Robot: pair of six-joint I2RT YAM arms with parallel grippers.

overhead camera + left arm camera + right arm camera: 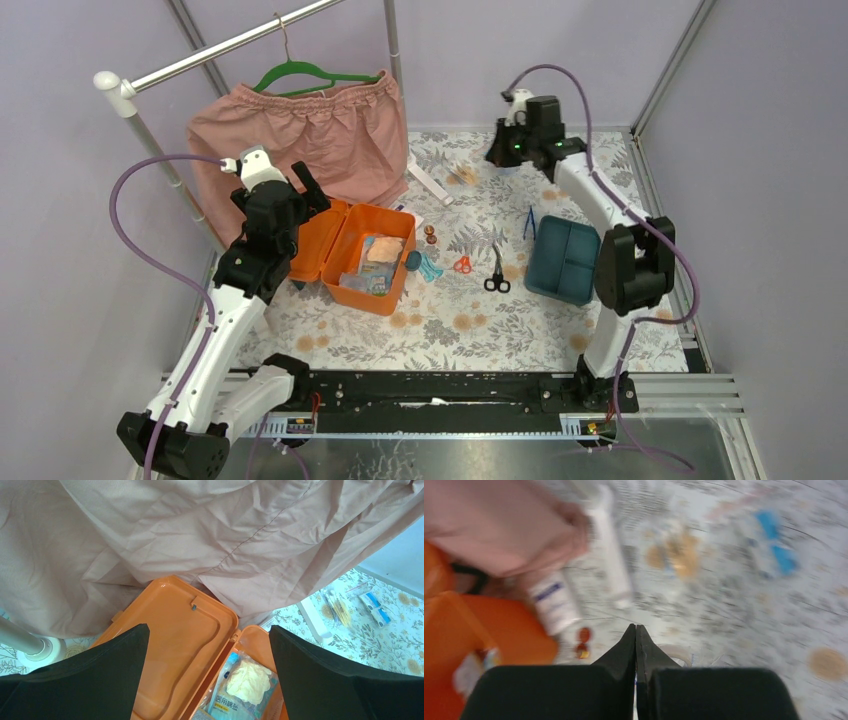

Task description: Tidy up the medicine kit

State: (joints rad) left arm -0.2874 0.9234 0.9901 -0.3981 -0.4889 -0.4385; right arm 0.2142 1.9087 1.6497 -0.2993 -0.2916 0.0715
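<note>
**desk:** where's the kit from where you sit?

**me:** split in two. the orange box (372, 290) lies open on the left half of the table (450, 325), with its lid (318, 240) flung back toward the pink cloth (320, 140) and packets (380, 255) already inside. the tray (563, 260) sits on the right half, well apart from the box, with the scissors (497, 272) between them.

**desk:** and your hands?

**me:** my left gripper (310, 188) hangs over the lid, jaws spread wide, nothing in them. my right gripper (500, 150) is out at the far edge of the table, jaws pressed flat together. that wrist view is smeared, but i can make out something thin and clear pinched there.

**desk:** which arm takes the tray?

**me:** the right, i'd say. the tray lies just beside that arm's elbow, on its own side. from the gripper it's back toward the base and slightly outward, so i'd have to pull in, not reach. its longer side seems to run near to far, tilted a little. i'd close across the short way, on a wall or the divider, then carry it left to the box.
</note>
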